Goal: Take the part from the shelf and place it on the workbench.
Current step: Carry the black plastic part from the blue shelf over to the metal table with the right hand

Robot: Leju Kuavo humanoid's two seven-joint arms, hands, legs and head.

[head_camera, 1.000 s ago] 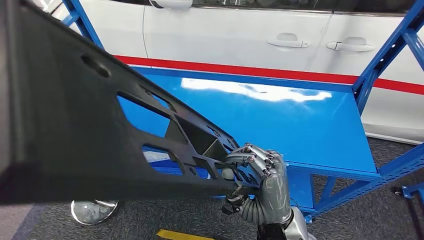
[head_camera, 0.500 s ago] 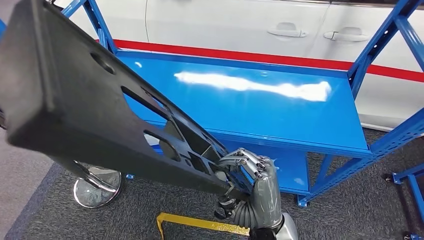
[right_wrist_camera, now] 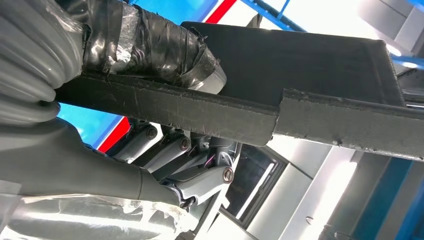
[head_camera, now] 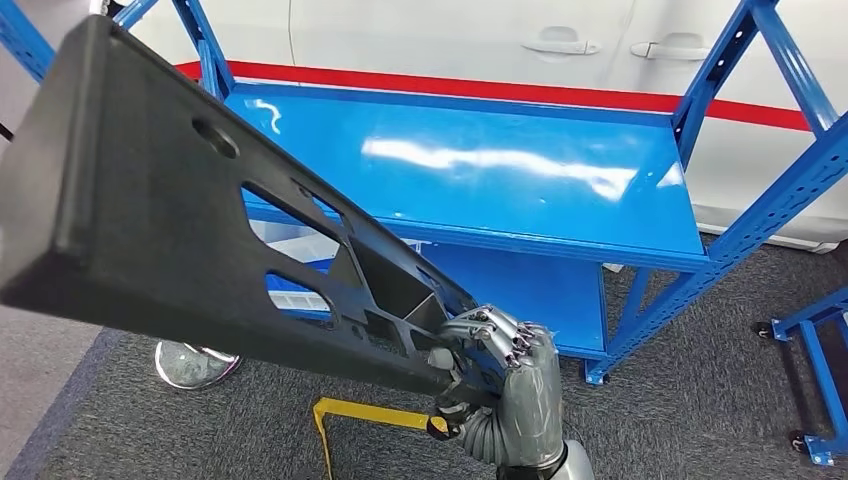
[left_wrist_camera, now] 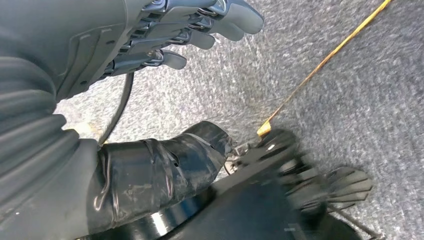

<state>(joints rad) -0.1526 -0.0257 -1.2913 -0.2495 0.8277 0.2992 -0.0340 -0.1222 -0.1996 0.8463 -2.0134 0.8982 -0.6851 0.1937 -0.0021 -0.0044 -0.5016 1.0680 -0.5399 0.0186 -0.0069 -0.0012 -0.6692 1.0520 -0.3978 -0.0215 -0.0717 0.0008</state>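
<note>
A long black part (head_camera: 180, 230) with cut-out openings and a round hole stretches from the picture's upper left down to its lower middle, held in the air in front of the blue shelf (head_camera: 520, 190). My right hand (head_camera: 500, 370) grips its near end, fingers wrapped over the edge. In the right wrist view the taped thumb (right_wrist_camera: 145, 45) presses on the part's (right_wrist_camera: 300, 70) rough edge with the fingers under it. My left hand (left_wrist_camera: 165, 35) hangs over the grey carpet and holds nothing, its fingers loosely apart.
The shelf's top board is bare, with a lower board (head_camera: 530, 290) beneath it. A white car (head_camera: 430, 35) with a red stripe stands behind. On the carpet are a chrome round base (head_camera: 190, 365), a yellow floor mark (head_camera: 370, 415) and a blue frame on casters (head_camera: 815, 400).
The whole picture has shifted: the camera has drawn back from the shelf, and more carpet shows. My right hand keeps its hold on the black part.
</note>
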